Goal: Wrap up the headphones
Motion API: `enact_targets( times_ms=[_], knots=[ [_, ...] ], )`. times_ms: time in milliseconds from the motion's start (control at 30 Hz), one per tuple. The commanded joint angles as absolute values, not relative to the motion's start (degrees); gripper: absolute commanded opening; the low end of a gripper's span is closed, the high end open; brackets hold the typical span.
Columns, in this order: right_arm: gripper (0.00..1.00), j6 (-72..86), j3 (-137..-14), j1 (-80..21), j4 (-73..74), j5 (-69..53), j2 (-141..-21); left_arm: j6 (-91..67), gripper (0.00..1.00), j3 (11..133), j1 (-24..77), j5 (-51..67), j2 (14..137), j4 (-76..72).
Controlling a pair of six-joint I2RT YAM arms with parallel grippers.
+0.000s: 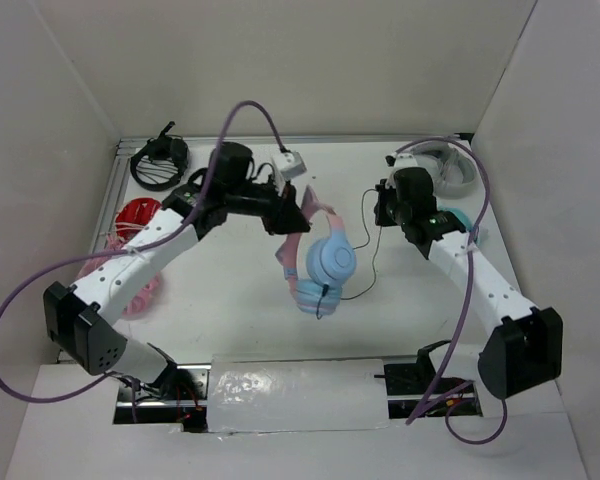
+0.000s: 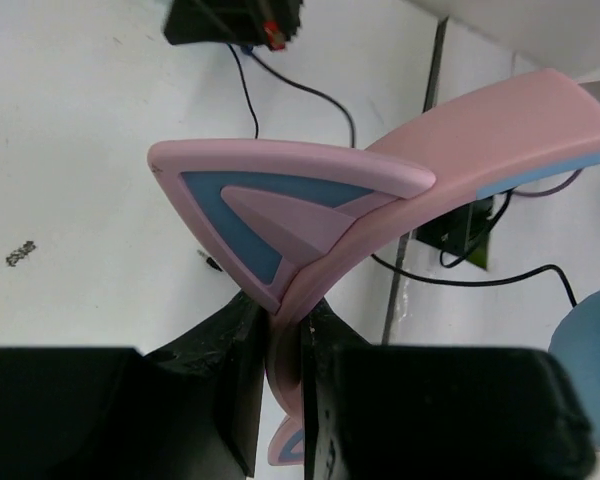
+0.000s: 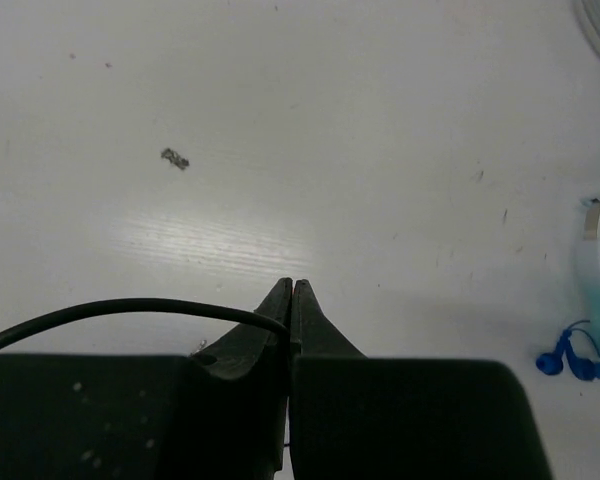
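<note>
The headphones (image 1: 325, 262) have a pink cat-eared headband and light blue ear cups and hang near the table's middle. My left gripper (image 1: 288, 222) is shut on the pink headband (image 2: 460, 140) beside a cat ear (image 2: 270, 205) and holds it up. The thin black cable (image 1: 372, 262) runs from the lower ear cup up to my right gripper (image 1: 378, 208). My right gripper (image 3: 292, 300) is shut on the cable (image 3: 120, 310), which bends away to the left above the bare table.
A black headset (image 1: 158, 163) lies at the back left, red and pink headphones (image 1: 135, 215) under my left arm. A grey headset (image 1: 450, 170) and turquoise headphones (image 1: 458, 218) lie at the back right. Blue earbuds (image 3: 570, 362) lie on the table.
</note>
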State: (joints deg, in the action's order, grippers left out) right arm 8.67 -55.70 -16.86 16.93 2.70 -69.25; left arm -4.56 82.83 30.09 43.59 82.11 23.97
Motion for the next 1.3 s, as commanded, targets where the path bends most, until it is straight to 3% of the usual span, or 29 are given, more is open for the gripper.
enact_targets(
  times_ms=[0, 267, 667, 933, 1267],
  knots=[
    [0.00, 6.33, -63.52, -17.14, 24.34, 4.66, -72.84, -0.70, 0.00, 83.06, 36.11, 32.38, 83.84, 20.30],
    [0.00, 8.17, -79.50, -20.39, 34.88, 18.80, -80.23, -2.99, 0.00, 85.25, 42.00, 8.47, 96.23, 24.87],
    [0.00, 6.86, -91.58, -29.07, 38.58, 22.93, -82.71, -8.08, 0.00, 95.17, 44.21, -13.60, 109.58, 35.75],
    [0.00, 5.81, -95.80, -36.55, 41.40, 28.74, -78.67, -18.18, 0.00, 104.93, 39.82, -19.51, 116.28, 46.22],
    [0.00, 2.02, -90.72, -48.59, 40.08, 21.45, -69.18, -27.59, 0.00, 115.92, 32.17, -24.52, 120.23, 57.21]
  ],
)
